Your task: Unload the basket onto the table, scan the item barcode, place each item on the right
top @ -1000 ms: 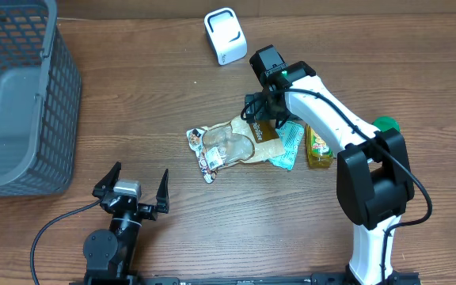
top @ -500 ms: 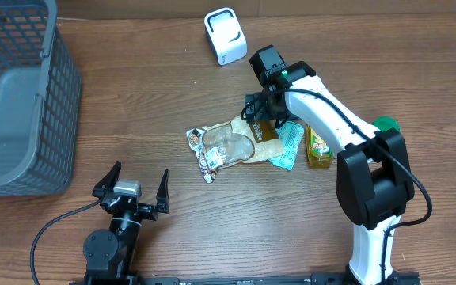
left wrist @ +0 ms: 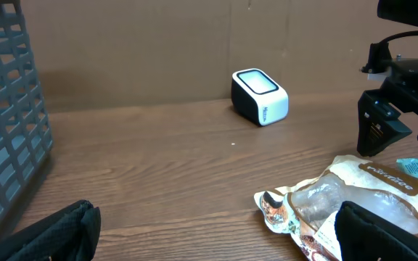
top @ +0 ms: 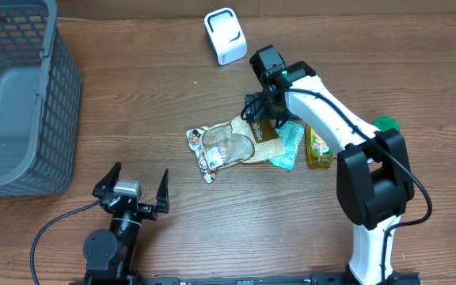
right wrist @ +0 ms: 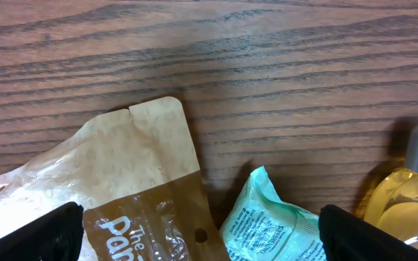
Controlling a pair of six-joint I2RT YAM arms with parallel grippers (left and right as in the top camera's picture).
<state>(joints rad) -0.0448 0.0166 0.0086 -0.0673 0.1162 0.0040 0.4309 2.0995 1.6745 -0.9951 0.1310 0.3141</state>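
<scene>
You are looking at a brown wood-grain worktop (top: 157,95). At its far left stands a grey mesh basket (top: 60,119), upright. Near the far edge, about midway across, a white scanner (top: 225,36) sits well apart from everything else. Around the middle lies a flat cluster: a brown and clear snack bag (top: 236,142), its right end overlapping a teal packet (top: 293,147), and a bottle (top: 318,148) of yellow liquid on its side, just beside the packet. Right of the bottle you see a green thing (top: 386,123), half hidden.
</scene>
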